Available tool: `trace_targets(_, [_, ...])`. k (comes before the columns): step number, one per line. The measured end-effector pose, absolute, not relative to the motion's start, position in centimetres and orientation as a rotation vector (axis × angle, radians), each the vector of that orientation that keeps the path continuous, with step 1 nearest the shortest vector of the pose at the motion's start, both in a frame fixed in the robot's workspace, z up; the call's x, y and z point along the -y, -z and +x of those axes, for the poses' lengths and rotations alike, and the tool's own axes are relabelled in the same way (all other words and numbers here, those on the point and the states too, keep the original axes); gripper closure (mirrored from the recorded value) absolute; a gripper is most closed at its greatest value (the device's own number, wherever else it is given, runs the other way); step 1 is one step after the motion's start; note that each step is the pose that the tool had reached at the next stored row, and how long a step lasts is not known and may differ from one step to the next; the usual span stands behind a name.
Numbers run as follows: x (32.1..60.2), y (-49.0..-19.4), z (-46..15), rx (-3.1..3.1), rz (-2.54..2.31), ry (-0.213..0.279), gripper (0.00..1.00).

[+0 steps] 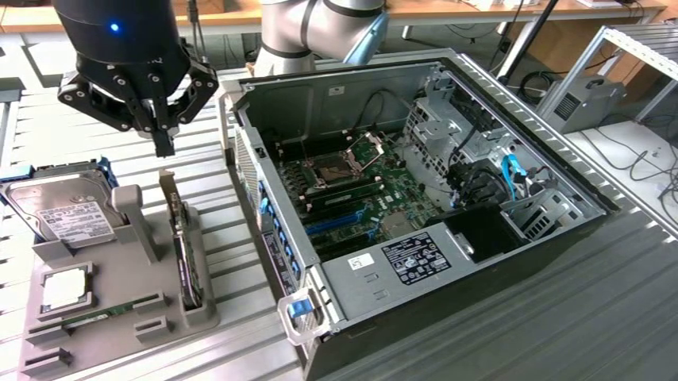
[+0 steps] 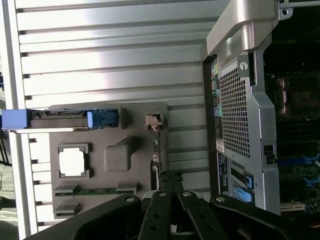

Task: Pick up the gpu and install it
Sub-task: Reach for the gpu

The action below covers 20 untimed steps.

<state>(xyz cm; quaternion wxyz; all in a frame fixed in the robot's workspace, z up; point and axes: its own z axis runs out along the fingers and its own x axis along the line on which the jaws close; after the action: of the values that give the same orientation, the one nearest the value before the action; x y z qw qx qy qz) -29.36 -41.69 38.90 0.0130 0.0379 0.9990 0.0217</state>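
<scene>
One gpu (image 1: 182,252), stood on edge in slot of grey holder tray (image 1: 111,270), presumably for access from above. One gripper (image 1: 162,148), tips pressed together, empty, poised above card's far end. One computer case (image 1: 350,274), side open, beside tray.

Bright, even indoor light falls from above in the exterior view. The ribbed table (image 1: 509,317) takes a soft pale sheen, strongest on the far side at the exterior view's left. Shadows beside the grey holder (image 1: 117,278) are faint and soft-edged. Inside the open computer case (image 1: 350,278) the light drops, and its deeper corners are almost black. A small blue lamp (image 1: 114,28) glows on the dark arm (image 1: 148,44). In the wrist view the table's slats flare into white bands, the case's silver handle (image 2: 245,25) gleams, its interior sinks into darkness, and the gripper (image 2: 167,182) is a near-black shape. A cool bluish cast covers that view.
</scene>
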Motion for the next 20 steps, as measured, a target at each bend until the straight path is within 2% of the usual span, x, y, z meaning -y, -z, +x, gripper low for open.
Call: trace_targets(20, [43.6, -37.9, -34.3, -3.112, 0.118, -0.068, 0.89])
